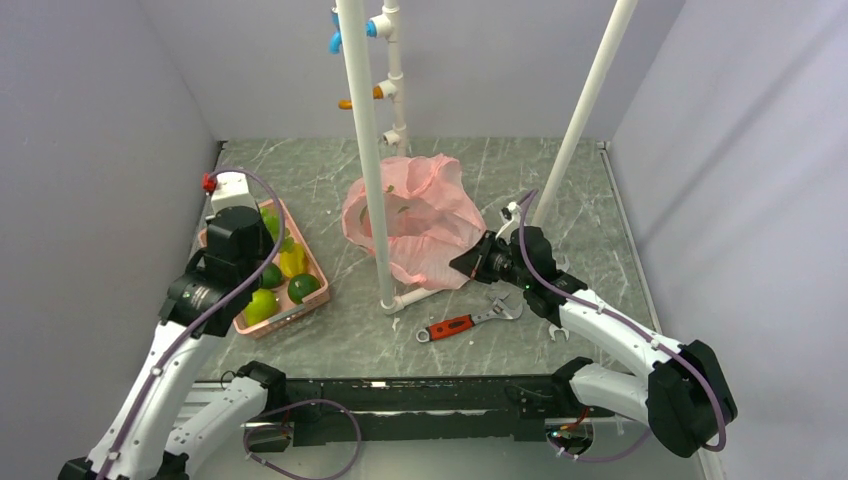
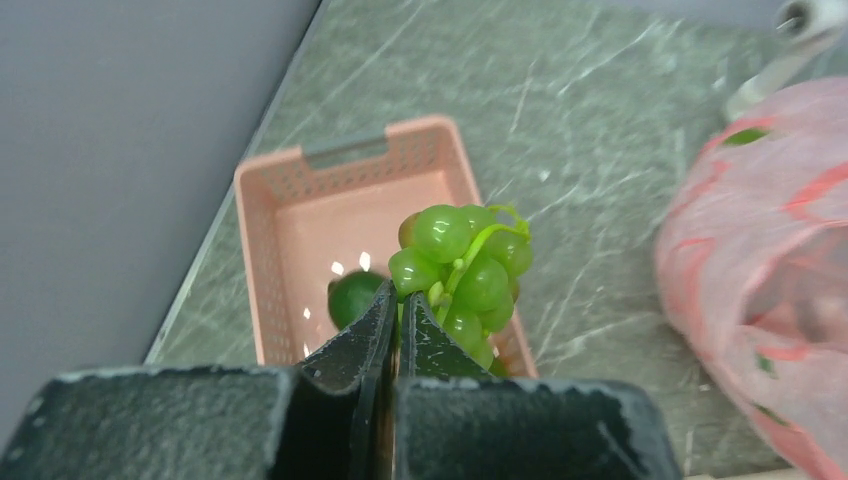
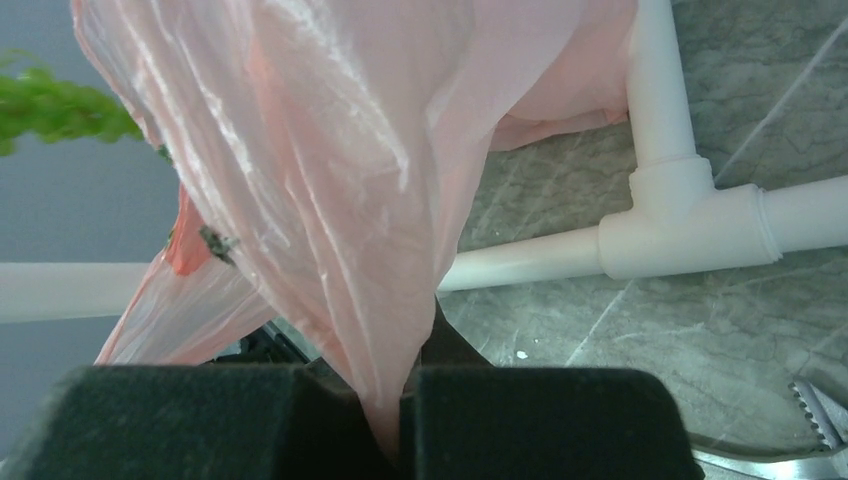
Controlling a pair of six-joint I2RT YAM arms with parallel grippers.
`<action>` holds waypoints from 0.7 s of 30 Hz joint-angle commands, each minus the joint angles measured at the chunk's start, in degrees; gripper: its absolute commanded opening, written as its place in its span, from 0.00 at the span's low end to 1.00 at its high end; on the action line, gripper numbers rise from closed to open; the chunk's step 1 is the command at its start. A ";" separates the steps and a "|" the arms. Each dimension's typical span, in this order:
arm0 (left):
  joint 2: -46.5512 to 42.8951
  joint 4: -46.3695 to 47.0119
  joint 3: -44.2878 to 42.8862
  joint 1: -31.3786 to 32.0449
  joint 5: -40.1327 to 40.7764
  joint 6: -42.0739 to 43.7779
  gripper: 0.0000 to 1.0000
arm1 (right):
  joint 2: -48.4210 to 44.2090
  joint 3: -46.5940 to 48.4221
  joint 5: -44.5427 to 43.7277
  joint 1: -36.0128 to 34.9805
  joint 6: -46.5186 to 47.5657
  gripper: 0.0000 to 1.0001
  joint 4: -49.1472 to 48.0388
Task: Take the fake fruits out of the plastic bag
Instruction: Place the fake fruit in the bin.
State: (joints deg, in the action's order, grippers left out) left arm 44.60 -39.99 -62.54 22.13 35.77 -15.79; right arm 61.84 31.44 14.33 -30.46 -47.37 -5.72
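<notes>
My left gripper pinches a green grape bunch above the basket; my right gripper, well right of the basket, pinches the plastic bag.

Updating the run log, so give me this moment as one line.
left jaws: shut on grape bunch, above basket | right jaws: shut on plastic bag | other fruits: in basket | wrench: lying apart from bag

That plastic bag reads thin, translucent pink, crinkled, with a satiny gloss on its folds. The fake grapes are smooth, shiny green plastic. The basket is matt pink plastic with perforated walls. The left pincer looks matt black and faintly grainy. The table is grey, marbled, white-veined. The pipes are smooth white plastic, and the wrench is bright metal with an orange-red grip.
</notes>
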 commanded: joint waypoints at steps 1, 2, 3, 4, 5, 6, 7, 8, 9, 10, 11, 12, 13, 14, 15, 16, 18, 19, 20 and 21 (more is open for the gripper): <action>1.18 2.44 6.47 -3.63 1.41 -4.58 0.01 | 0.33 -0.73 3.81 0.13 3.54 0.00 -6.75; 2.01 3.05 7.88 -4.34 1.38 -4.97 0.02 | 0.66 -1.56 5.18 0.10 4.23 0.00 -8.15; 3.24 3.04 8.84 -5.41 1.91 -5.66 0.01 | 1.16 -2.58 6.96 -0.25 5.27 0.00 -9.99; 4.67 2.85 9.27 -6.32 2.44 -6.32 0.01 | 1.89 -3.22 8.26 -0.83 6.39 0.00 -11.31; 6.16 2.41 9.25 -7.29 2.56 -7.14 0.01 | 2.78 -3.70 8.95 -1.62 7.69 0.00 -11.46; 7.72 1.86 8.86 -8.41 2.40 -7.96 0.01 | 3.98 -4.28 9.38 -2.75 9.18 0.00 -11.79; 9.25 1.02 8.27 -9.52 1.75 -8.89 0.01 | 4.53 -4.94 9.37 -3.99 9.72 0.00 -12.12; 10.75 0.37 7.53 -10.76 0.69 -9.61 0.00 | 5.20 -5.80 8.82 -5.08 10.29 0.00 -12.40; 12.03 -0.19 6.94 -11.85 -0.54 -10.26 0.00 | 5.95 -6.69 7.89 -6.12 10.36 0.00 -12.65; 12.97 -0.29 6.42 -12.79 -1.90 -10.72 0.00 | 6.30 -7.67 7.10 -6.42 10.19 0.00 -12.79; 13.71 0.03 6.19 -13.76 -3.25 -10.82 0.00 | 6.73 -8.47 6.45 -6.59 10.01 0.00 -12.88; 14.09 0.81 6.13 -14.72 -4.96 -10.84 0.02 | 7.27 -9.18 5.77 -6.67 9.89 0.00 -12.76; 14.40 1.19 6.23 -15.68 -6.44 -10.80 0.03 | 7.46 -9.49 5.16 -6.58 9.85 0.00 -12.57; 14.58 1.95 6.27 -16.90 -7.84 -10.69 0.05 | 7.53 -9.55 4.80 -6.59 9.90 0.00 -12.49; 14.77 2.59 6.29 -17.85 -9.01 -10.67 0.06 | 7.43 -9.42 4.41 -6.58 9.92 0.00 -12.37; 15.02 2.89 6.29 -19.02 -9.75 -10.54 0.08 | 7.25 -9.13 4.09 -6.54 10.00 0.00 -12.22; 15.50 3.38 6.21 -20.85 -10.39 -10.10 0.10 | 6.87 -8.02 3.30 -6.57 10.31 0.00 -11.41; 15.86 3.46 6.17 -21.71 -10.38 -9.80 0.11 | 6.79 -7.27 3.06 -6.50 10.49 0.00 -11.01; 16.13 3.69 6.12 -21.92 -10.37 -9.57 0.12 | 6.79 -6.63 2.83 -6.55 10.68 0.00 -10.77; 16.35 4.12 6.42 -23.72 -10.36 -9.24 0.12 | 6.79 -6.01 2.86 -6.42 10.76 0.00 -10.65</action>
State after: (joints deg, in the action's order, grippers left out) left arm 60.27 -39.57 -53.84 1.65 27.59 -25.15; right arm 69.65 21.93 18.87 -37.06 -38.41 -14.61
